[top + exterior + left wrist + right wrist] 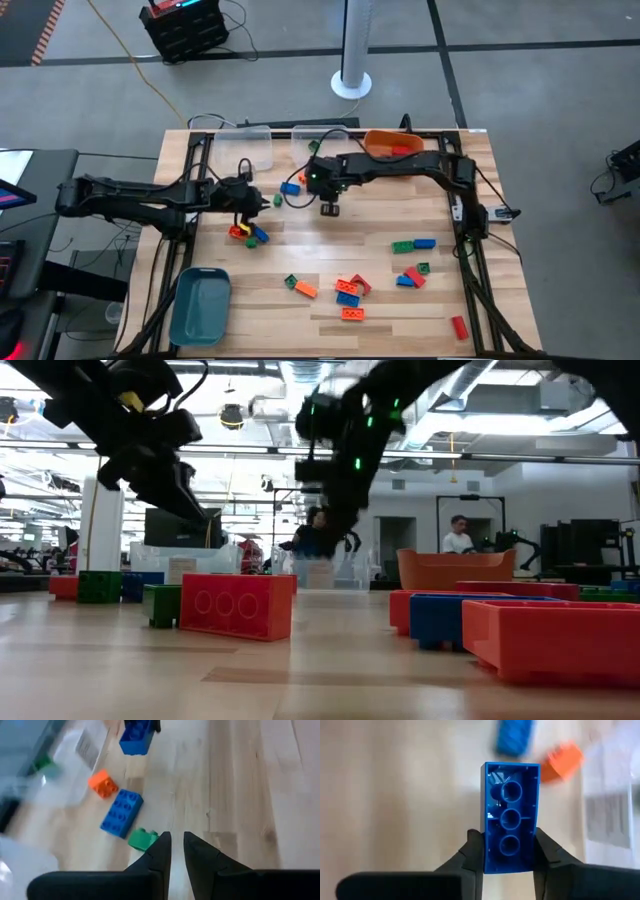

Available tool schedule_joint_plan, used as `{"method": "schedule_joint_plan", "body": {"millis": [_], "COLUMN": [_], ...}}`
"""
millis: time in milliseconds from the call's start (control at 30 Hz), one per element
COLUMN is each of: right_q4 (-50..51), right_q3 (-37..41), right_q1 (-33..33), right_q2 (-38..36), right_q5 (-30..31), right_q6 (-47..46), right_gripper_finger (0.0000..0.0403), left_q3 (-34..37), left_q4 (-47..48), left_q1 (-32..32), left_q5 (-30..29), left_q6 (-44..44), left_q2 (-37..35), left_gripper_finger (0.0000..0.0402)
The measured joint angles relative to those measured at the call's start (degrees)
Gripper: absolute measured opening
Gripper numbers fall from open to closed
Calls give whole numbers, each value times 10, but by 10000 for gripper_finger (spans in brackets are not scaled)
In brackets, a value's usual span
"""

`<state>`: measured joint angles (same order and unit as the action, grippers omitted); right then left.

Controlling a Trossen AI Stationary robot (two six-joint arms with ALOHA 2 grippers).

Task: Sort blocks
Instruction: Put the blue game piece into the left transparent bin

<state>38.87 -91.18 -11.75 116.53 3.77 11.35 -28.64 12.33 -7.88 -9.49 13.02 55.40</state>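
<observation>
The table [400,225] carries scattered blocks; in the low view its near ones loom large and hide most of those behind. Four bins stand on it: a teal bin [199,305] at the near left corner, two clear bins [245,148] at the far edge, hard to make out against the wood, and an orange bin [392,145] partly covered by the right arm. The left arm reaches in from the left, its pincer [177,847] closed on nothing above bare wood, just beside a green block [142,839]; a blue block [121,813] and an orange block [103,783] lie close by. The right arm bends across the far side to mid-table, its pincer [509,851] clamped on the long sides of a blue brick [510,815], hollow underside toward the camera, lifted off the table. A red block [459,326] lies apart near the right front edge.
</observation>
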Motion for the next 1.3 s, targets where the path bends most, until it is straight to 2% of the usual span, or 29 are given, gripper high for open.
{"method": "schedule_joint_plan", "body": {"millis": [167, 367, 500, 633, 800, 900, 1300], "right_q4": [-16, -25, -49, -76, -111, -117, -123], "right_q3": [0, 0, 0, 0, 0, 0, 0], "right_q1": [11, 23, 30, 37, 44, 48, 66], "right_q2": [-43, -56, -57, -57, -57, -57, -57], "right_q5": [-120, -197, -253, -280, -284, -293, -294], "right_q6": [-46, -70, -85, -100, -134, -145, -171], "right_gripper_finger": [110, 111, 111, 111, 111, 111, 111], "left_q3": [0, 0, 0, 0, 0, 0, -1], "left_q4": [-63, -152, -182, -192, -196, -204, -303], "left_q1": [34, 80, 100, 110, 119, 122, 122], "left_q5": [-31, -55, -42, -18, 17, 18, 10], "left_q6": [129, 233, 295, 342, 405, 437, 459], "left_q2": [0, 0, 0, 0, 0, 2, 88], "left_gripper_finger": [97, 188, 224, 230, 231, 231, 228]}}
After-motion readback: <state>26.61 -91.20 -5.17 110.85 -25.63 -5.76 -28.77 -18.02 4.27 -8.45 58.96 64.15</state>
